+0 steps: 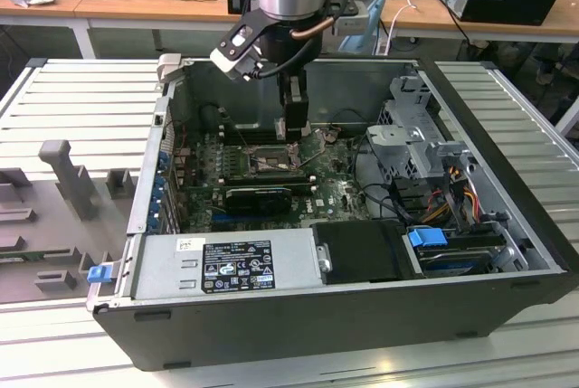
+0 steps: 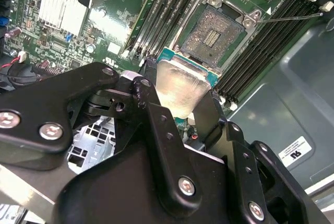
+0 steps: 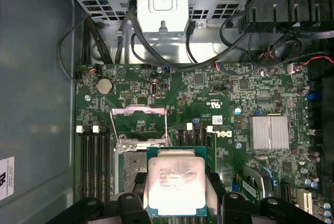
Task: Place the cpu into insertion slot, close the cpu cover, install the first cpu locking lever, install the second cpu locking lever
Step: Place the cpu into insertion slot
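The gripper (image 2: 180,98) has its fingers (image 2: 151,104) spread wide around the cpu (image 2: 180,83), pinching two opposite edges, with the pale metal top facing the cameras in both wrist views. The chip hangs above the motherboard, just beside the open insertion slot (image 2: 211,36) and not yet over it; the bare contact field is exposed. The cpu cover (image 3: 140,109) stands swung up at the slot's far edge, and a thin locking lever (image 2: 292,18) sticks out beside the slot. The likely risk is a tilted or slightly rotated descent: a corner could then land on the contacts and bend them. The thin edge grip could also slip.
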`<state>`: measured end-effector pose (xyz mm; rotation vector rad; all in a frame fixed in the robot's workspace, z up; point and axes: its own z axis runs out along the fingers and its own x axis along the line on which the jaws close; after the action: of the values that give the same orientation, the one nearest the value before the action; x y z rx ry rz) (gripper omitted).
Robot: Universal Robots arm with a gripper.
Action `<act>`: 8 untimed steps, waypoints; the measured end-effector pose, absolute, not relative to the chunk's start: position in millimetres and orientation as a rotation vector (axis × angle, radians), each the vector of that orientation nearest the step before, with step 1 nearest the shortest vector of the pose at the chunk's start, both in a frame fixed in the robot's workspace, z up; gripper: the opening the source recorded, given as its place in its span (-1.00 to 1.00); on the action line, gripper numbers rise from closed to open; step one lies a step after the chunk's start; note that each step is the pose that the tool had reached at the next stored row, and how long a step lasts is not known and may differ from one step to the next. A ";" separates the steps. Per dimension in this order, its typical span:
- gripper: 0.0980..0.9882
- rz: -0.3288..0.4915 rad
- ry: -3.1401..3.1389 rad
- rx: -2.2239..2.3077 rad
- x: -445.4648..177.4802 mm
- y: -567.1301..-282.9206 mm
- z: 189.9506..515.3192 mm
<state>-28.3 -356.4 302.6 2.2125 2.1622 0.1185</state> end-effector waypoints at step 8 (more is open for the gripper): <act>-0.04 0.119 2.162 2.212 -28.3 -356.4 299.4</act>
<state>-28.3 -356.4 299.4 2.2125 2.1622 0.1185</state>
